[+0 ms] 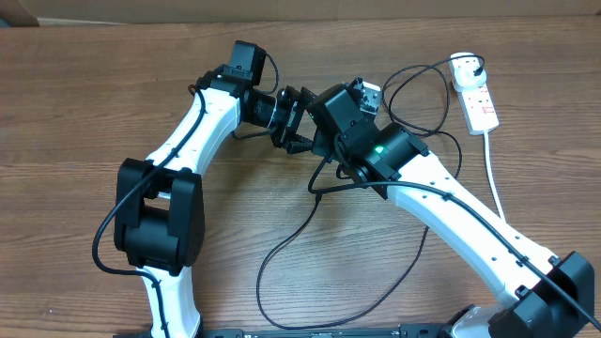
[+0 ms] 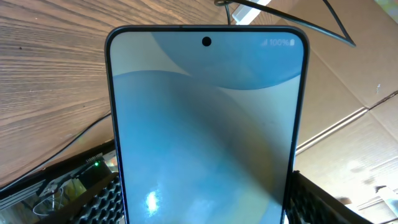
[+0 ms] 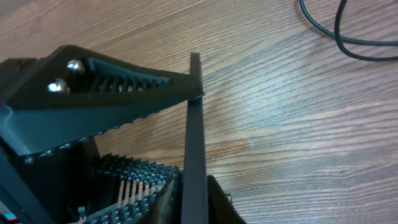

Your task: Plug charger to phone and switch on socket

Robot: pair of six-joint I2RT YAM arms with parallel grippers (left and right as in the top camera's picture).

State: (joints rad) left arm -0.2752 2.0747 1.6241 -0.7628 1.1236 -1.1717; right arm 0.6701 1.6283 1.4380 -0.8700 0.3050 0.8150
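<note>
Bright even light; glare spot on phone (image 2: 205, 124).

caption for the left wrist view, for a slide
slim smartphone with lit light-blue screen clamped in the left gripper, wooden table behind

Both arms are built from glossy white tubular links, left arm (image 1: 192, 131) and right arm (image 1: 460, 230), joined by blocky black joint housings (image 1: 160, 211). Thin black cables (image 1: 97, 242) loop outside the links. A small green indicator light (image 1: 379, 150) is lit on the right arm's black wrist housing.

Right gripper (image 3: 205, 140): black wedge-shaped finger (image 3: 112, 81) with a toothed inner edge and two silver round-head screws (image 3: 74, 64).

Left gripper (image 2: 205, 199): black ribbed finger pads (image 2: 106, 199).
</note>
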